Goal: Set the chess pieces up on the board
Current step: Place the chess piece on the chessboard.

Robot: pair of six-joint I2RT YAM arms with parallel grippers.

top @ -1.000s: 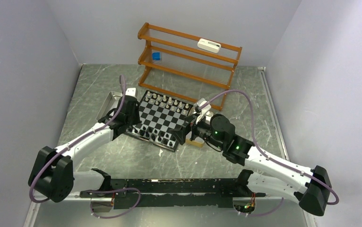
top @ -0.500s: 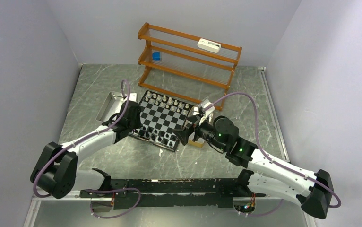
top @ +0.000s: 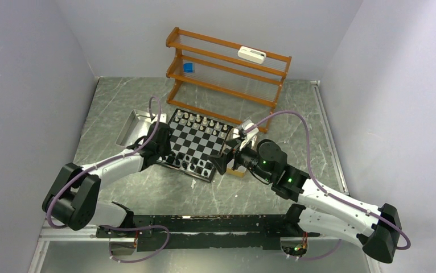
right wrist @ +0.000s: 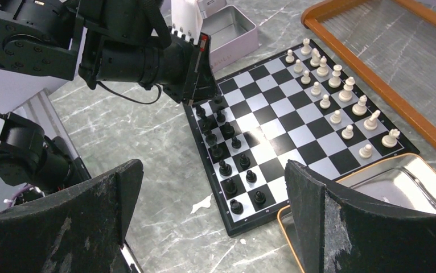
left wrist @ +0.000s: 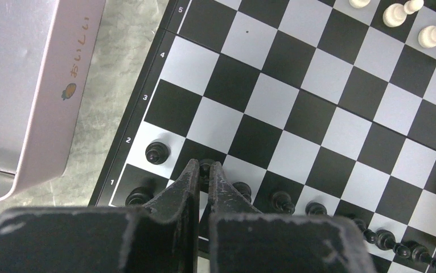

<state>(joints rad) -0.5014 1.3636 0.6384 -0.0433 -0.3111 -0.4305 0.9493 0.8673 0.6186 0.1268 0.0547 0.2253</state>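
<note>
Left end effector (left wrist: 203,165): closed down to a thin slit, tips low over the second row, near the left corner of the board (left wrist: 264,102). Head of a black pawn (left wrist: 205,166) right at the tips; cannot tell if pinched or only touched. Right end effector (right wrist: 211,170): wide open, holding nothing, hanging by the board's near-right corner, close to an open tin (right wrist: 375,182).

Looks like the setting down or straightening of that pawn, next to another black pawn (left wrist: 155,152) in the same row. Black pieces (right wrist: 227,168) in two rows on the near side and white pieces (right wrist: 335,85) in two rows on the far side, so prob. near the end of the task. Next, as a judgement only: release if gripped, then lift straight up w/o tipping the neighbours, all very close together.

Board flat on a grey-green marbled desk (top: 147,187). Metal tray (left wrist: 28,85) just beside its left edge, wooden rack (top: 227,68) behind it. Pale plain walls on three sides.
</note>
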